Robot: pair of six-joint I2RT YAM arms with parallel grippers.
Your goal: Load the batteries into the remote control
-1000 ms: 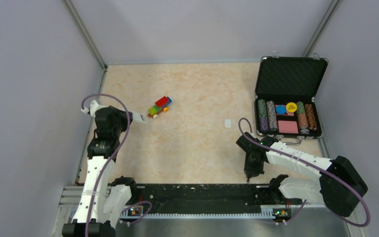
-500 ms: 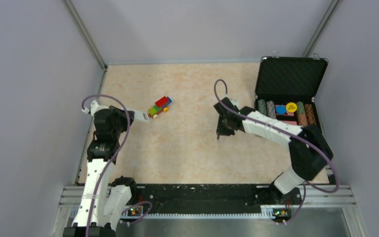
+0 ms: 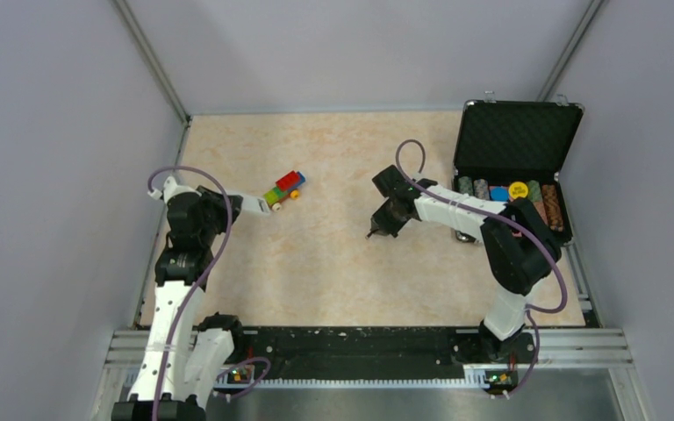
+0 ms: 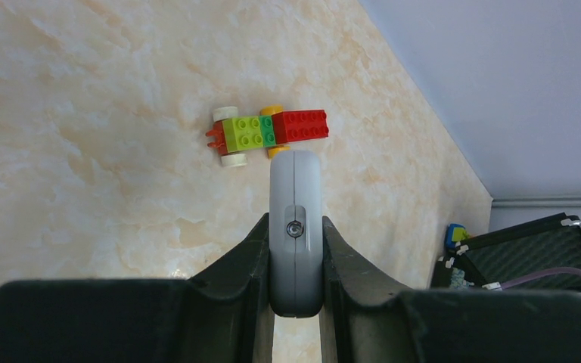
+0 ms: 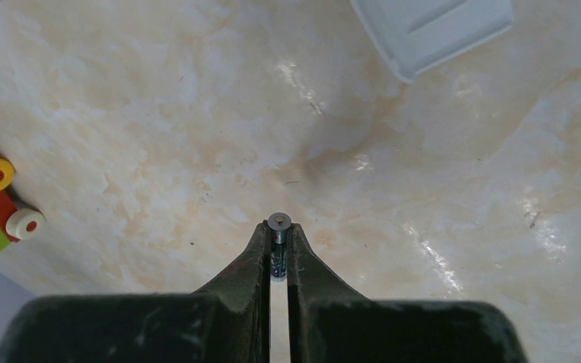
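My left gripper (image 3: 233, 205) is shut on the light-grey remote control (image 3: 251, 205) and holds it edge-on above the table at the left. In the left wrist view the remote (image 4: 295, 189) sticks out between the fingers of the left gripper (image 4: 295, 227) and points at the toy train. My right gripper (image 3: 376, 230) is over the middle of the table, shut on one battery. In the right wrist view this dark thin battery (image 5: 278, 224) sits between the right gripper's (image 5: 278, 236) fingers, its metal tip forward. The second battery is not in view.
A colourful toy-brick train (image 3: 283, 190) lies just beyond the remote; it also shows in the left wrist view (image 4: 268, 132). A small flat white piece (image 5: 431, 30) lies on the table ahead of the right gripper. An open black case of poker chips (image 3: 513, 167) stands at the back right.
My right arm has swung from the near right edge out to the middle of the table, then a little further left, with the battery in it. The left gripper has hardly moved.
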